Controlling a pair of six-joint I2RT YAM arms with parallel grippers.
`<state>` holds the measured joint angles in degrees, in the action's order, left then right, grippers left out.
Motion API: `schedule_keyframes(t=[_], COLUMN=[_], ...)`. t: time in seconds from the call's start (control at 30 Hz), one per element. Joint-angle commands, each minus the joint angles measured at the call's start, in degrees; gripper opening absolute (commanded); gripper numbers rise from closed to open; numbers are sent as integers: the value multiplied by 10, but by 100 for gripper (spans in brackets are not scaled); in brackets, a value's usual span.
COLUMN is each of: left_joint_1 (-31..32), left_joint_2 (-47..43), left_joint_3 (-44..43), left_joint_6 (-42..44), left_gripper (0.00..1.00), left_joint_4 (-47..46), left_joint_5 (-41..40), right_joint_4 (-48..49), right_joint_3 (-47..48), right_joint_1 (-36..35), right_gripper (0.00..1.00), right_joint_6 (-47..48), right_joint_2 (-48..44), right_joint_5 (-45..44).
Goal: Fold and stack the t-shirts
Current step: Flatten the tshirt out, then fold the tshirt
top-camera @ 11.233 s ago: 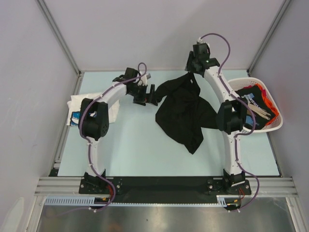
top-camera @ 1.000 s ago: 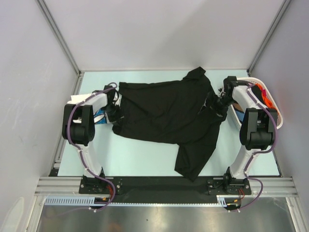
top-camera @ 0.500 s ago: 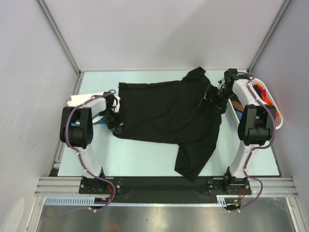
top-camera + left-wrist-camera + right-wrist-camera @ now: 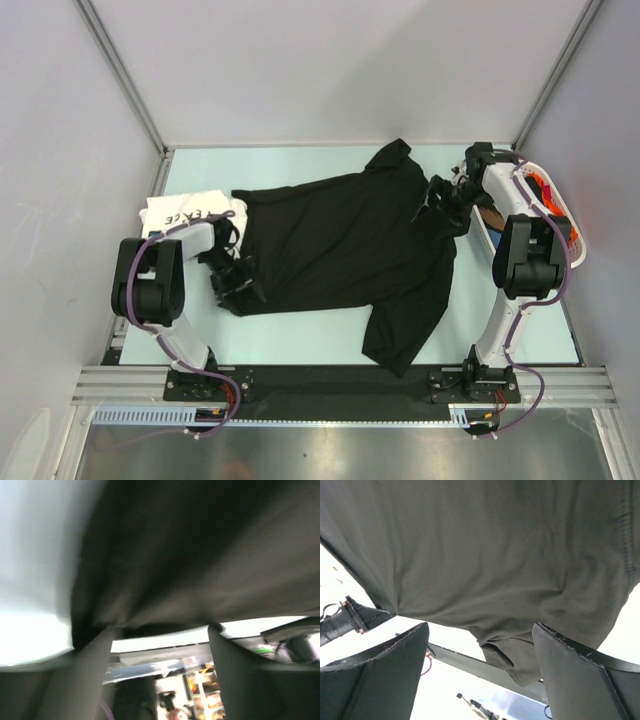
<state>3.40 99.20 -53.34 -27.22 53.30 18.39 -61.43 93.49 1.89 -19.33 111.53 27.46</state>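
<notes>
A large black t-shirt (image 4: 340,235) lies spread on the pale table, one sleeve trailing toward the near edge. My left gripper (image 4: 235,283) is at the shirt's near left corner. In the left wrist view its fingers stand apart (image 4: 162,630), with the black cloth (image 4: 190,555) draped just past the tips. My right gripper (image 4: 438,196) is at the shirt's right shoulder, jaws wide open (image 4: 480,627), a fold of black cloth (image 4: 485,545) hanging between the fingers without being gripped. A white t-shirt (image 4: 185,210) with lettering lies folded at the left edge.
A white slotted basket (image 4: 578,238) stands at the right edge behind my right arm, with orange cloth (image 4: 546,186) showing in it. Metal frame rails (image 4: 340,382) run along the near edge, and grey walls close in the other sides.
My left gripper has slid toward the near edge, and the shirt's left edge came with it. The right gripper has also moved and come lower.
</notes>
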Motion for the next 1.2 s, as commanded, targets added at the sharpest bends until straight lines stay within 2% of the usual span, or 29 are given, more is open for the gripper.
schedule_keyframes(t=[0.0, 0.03, 0.13, 0.3, 0.4, 0.43, 0.47, 0.53, 0.57, 0.6, 0.63, 0.7, 0.8, 0.9, 1.0, 1.17], left_joint_1=[15, 23, 35, 46, 46, 46, 46, 46, 45, 46, 46, 45, 42, 40, 39, 32], left_joint_2=[-54, -73, -95, -78, 0, 49, 74, 140, 162, 183, 224, 271, 295, 301, 297, 291], left_joint_3=[-67, -118, -202, -272, -350, -406, -437, -532, -567, -635, -667, -738, -767, -752, -730, -702], left_joint_6=[29, 24, -5, -55, -51, -49, -46, -47, -46, -43, -41, -35, -32, -27, -19, -9], left_gripper=[99, 100, 100, 100, 100, 100, 100, 100, 100, 100, 100, 100, 99, 99, 99, 100], left_joint_4=[36, 41, 12, -82, -94, -82, -79, -61, -56, -39, -29, -8, -4, -13, -23, -26], left_joint_5=[-87, -86, -67, -63, -63, -63, -59, -59, -51, -49, -48, -46, -40, -39, -34, -34], right_joint_4=[16, 30, 60, 172, 194, 189, 182, 147, 140, 136, 141, 195, 267, 271, 291, 328], right_joint_3=[46, 50, 62, 81, 162, 195, 276, 371, 468, 503, 534, 537, 492, 506, 506, 499], right_joint_1=[3, 3, 3, 0, -7, -13, -15, -17, -32, -33, -34, -34, -36, -45, -50, -58], right_gripper=[90, 90, 90, 89, 89, 88, 88, 88, 87, 87, 87, 87, 86, 86, 78, 75], right_joint_6=[6, 2, -6, -35, -45, -45, -44, -37, -36, -45, -53, -93, -118, -117, -128, -133], right_joint_2=[-29, -33, -31, 10, 81, 137, 165, 230, 290, 314, 333, 361, 366, 391, 407, 414], right_joint_5=[-4, -12, -18, 7, 4, 6, 6, 13, 17, 21, 22, 34, 33, 6, 3, -44])
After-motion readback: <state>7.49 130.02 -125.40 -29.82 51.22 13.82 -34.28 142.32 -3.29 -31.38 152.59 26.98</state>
